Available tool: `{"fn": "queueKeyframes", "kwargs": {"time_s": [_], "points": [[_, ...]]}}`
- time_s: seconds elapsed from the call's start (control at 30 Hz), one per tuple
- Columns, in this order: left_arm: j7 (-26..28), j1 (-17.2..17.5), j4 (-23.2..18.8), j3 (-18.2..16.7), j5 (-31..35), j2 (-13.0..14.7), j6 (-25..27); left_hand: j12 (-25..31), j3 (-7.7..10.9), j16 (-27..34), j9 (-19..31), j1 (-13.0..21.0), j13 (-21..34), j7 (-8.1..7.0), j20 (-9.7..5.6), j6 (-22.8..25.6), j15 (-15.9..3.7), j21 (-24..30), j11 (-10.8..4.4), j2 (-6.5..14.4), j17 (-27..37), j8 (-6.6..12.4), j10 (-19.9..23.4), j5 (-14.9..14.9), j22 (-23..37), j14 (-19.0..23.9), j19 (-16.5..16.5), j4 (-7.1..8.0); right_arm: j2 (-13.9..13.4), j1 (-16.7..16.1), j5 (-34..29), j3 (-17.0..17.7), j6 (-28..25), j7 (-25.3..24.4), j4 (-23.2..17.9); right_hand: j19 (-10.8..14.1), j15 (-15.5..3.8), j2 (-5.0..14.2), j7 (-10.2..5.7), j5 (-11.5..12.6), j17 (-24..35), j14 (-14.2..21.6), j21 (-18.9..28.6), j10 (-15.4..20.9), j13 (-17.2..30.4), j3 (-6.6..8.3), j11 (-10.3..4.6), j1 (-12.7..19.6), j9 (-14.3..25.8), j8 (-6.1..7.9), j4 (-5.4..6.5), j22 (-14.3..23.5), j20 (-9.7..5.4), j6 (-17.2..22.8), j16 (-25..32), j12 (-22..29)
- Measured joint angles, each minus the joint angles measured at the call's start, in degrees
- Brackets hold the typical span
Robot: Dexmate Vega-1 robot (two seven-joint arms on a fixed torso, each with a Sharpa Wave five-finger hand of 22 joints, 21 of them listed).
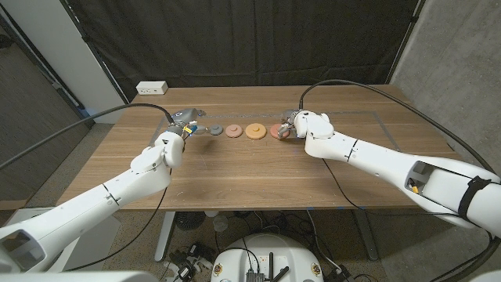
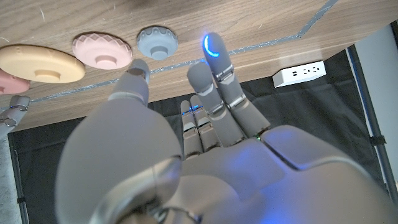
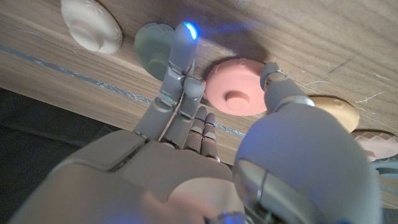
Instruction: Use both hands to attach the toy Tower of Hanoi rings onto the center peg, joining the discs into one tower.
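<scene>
Head view, centre: right hand (image 1: 301, 125) covers part of the red disc (image 1: 277, 131). Left wrist view: another reddish disc (image 2: 6, 82) is cut off at left frame edge. Right wrist view: green disc (image 3: 151, 48) partly hidden behind fingers (image 3: 177, 56); lower frame blurred.

Discs (image 1: 244, 131) lie in a row, seemingly between both robot hands.
</scene>
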Motion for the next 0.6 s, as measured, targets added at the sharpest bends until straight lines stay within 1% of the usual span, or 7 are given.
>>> {"fn": "queueKeyframes", "kwargs": {"time_s": [0.07, 0.1, 0.13, 0.23, 0.4, 0.6], "points": [[0.0, 0.0, 0.0, 0.0, 0.0, 0.0, 0.0, 0.0, 0.00, 0.0, 0.0, 0.0, 0.0, 0.00, 0.00, 0.0, 0.00, 0.1, -0.22, 0.0, 0.0, 0.00, 0.2, 0.0, 0.0, 0.0, 0.0, 0.00, 0.1, 0.2, 0.2, -0.1, 0.0, 0.2, 0.2, 0.0, 0.00, 0.01, 0.00, 0.0, 0.0, 0.0, 0.2, 0.0, 0.0, -0.23, 0.00, 0.0, 0.0, 0.00, 0.23, 0.0, 0.00, 0.0, 0.0, 0.0], [0.1, 0.0, 0.1, 0.0, -0.1, 0.0, -0.1, 0.0, 0.00, 0.0, 0.0, 0.0, 0.0, 0.00, 0.00, 0.0, 0.00, 0.1, -0.25, 0.0, 0.0, 0.00, 0.3, 0.0, 0.0, 0.0, 0.0, 0.00, 0.1, 0.3, 0.3, -0.3, 0.0, 0.4, 0.4, 0.0, 0.00, 0.02, 0.08, 0.0, -0.2, 0.0, 0.3, 0.0, -0.2, -0.23, 0.00, 0.0, 0.0, 0.00, 0.23, 0.0, 0.01, -0.1, 0.0, 0.0], [0.1, 0.0, 0.1, 0.0, -0.1, 0.0, -0.1, 0.0, 0.00, 0.0, 0.0, 0.0, 0.0, 0.00, 0.00, 0.0, 0.00, 0.3, -0.25, 0.0, 0.0, 0.00, 0.3, 0.0, 0.0, 0.0, 0.0, 0.00, 0.1, 0.3, 0.3, -0.3, 0.0, 0.4, 0.4, 0.0, 0.00, 0.46, 0.16, 0.0, -0.3, 0.0, 0.3, 0.0, -0.3, -0.23, 0.00, 0.5, 0.0, 0.00, 0.23, -0.2, 0.01, -0.2, 0.0, 0.0], [0.1, 0.0, 0.1, 0.0, -0.2, 0.0, -0.1, 0.0, 0.00, 0.0, 0.0, 0.0, 0.0, 0.00, 0.30, 0.0, 0.00, 0.5, -0.25, 0.0, -0.1, 0.00, 0.3, 0.0, 0.0, 0.0, -0.3, 0.00, 0.3, 0.6, 0.6, -0.6, 0.1, 0.7, 0.8, 0.0, 0.00, 0.46, 0.17, 0.0, -0.3, 0.0, 0.3, 0.0, -0.3, -0.23, 0.00, 0.5, 0.0, 0.00, 0.23, -0.3, -0.03, -0.2, 0.0, 0.1], [0.4, 0.1, 0.2, 0.0, -0.5, 0.0, -0.3, 0.0, 0.00, 0.0, 0.0, 0.0, 0.0, 0.00, 0.10, 0.0, 0.00, 0.8, -0.25, 0.0, 0.0, 0.00, 0.3, 0.2, -0.3, 0.0, -0.5, 0.00, 0.7, 1.2, 1.1, -1.1, 0.3, 1.3, 1.7, -0.5, -0.07, 0.47, 0.18, 0.0, -0.8, -0.1, 0.3, 0.0, -0.3, -1.17, 0.00, 0.5, 0.0, 0.44, 0.22, -0.7, 0.10, -0.2, -0.4, 0.4], [0.5, 0.3, 0.3, -0.3, -0.8, 0.0, -0.5, 0.0, 0.00, 0.0, 0.0, 0.0, 0.0, 0.00, 0.10, 0.0, 0.00, 0.8, -0.24, 0.0, -0.1, 0.00, 0.3, 0.2, -0.3, 0.0, -0.5, 0.00, 1.1, 1.6, 1.4, -1.5, 0.4, 1.5, 2.5, -0.5, -0.08, 0.75, 0.30, 0.0, -1.0, -0.1, 0.8, 0.4, -0.1, -1.39, 0.12, 0.8, 0.0, 0.44, 0.43, -0.8, 0.10, 0.0, -0.4, 0.4]]}}
